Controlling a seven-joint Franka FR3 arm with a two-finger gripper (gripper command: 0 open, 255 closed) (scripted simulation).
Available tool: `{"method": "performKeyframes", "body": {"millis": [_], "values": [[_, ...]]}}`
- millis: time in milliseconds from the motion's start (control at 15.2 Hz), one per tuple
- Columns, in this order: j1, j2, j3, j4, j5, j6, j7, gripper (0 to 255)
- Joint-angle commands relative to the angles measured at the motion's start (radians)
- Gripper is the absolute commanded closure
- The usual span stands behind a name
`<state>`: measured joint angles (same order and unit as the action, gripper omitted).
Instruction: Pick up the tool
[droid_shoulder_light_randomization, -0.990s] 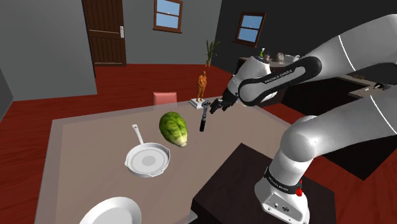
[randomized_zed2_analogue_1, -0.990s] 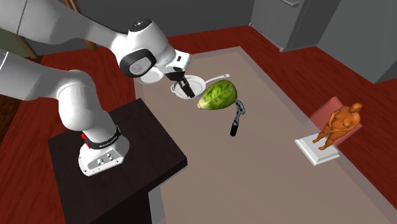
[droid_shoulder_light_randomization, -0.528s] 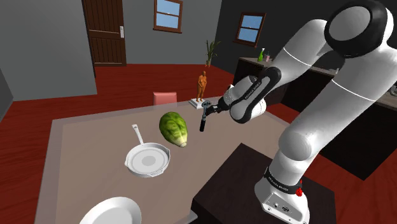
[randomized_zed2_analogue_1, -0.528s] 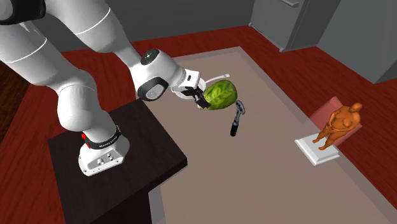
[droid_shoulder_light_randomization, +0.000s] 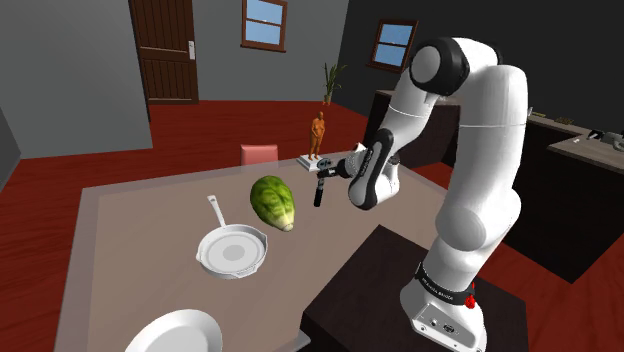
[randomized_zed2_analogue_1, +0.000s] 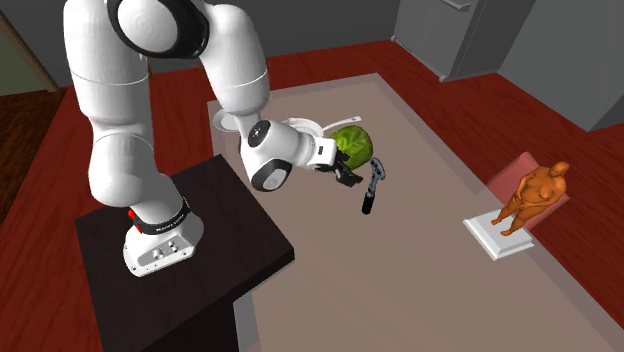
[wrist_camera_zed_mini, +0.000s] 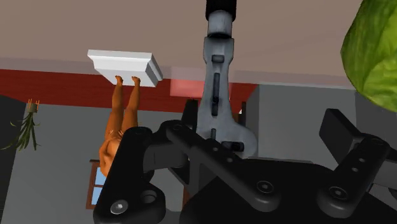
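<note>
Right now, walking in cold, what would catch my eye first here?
The big white robot arm bends low over the table, its black gripper open beside a grey-and-black tool standing upright there. Next to the tool sits a bright green leafy vegetable, and at the table's far edge in the shoulder view stands an orange figurine.

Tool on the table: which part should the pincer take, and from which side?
Probably the slim grey shaft of the tool, between its head and black handle. It stands upright ahead of the open pincer, so close across its narrow width, coming from the stand's side, clear of the cabbage.
</note>
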<state>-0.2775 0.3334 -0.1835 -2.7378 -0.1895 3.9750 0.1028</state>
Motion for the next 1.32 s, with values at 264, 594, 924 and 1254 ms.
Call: {"method": "performKeyframes", "body": {"millis": [264, 594, 924, 1254], "values": [[-0.053, 0.287, 0.007, 0.237, 0.002, 0.217, 0.026, 0], [-0.057, 0.374, 0.015, 0.278, 0.015, 0.262, 0.024, 0], [-0.059, 0.419, 0.020, 0.303, 0.022, 0.281, 0.023, 255], [-0.059, 0.419, 0.020, 0.303, 0.022, 0.282, 0.023, 255]]}}
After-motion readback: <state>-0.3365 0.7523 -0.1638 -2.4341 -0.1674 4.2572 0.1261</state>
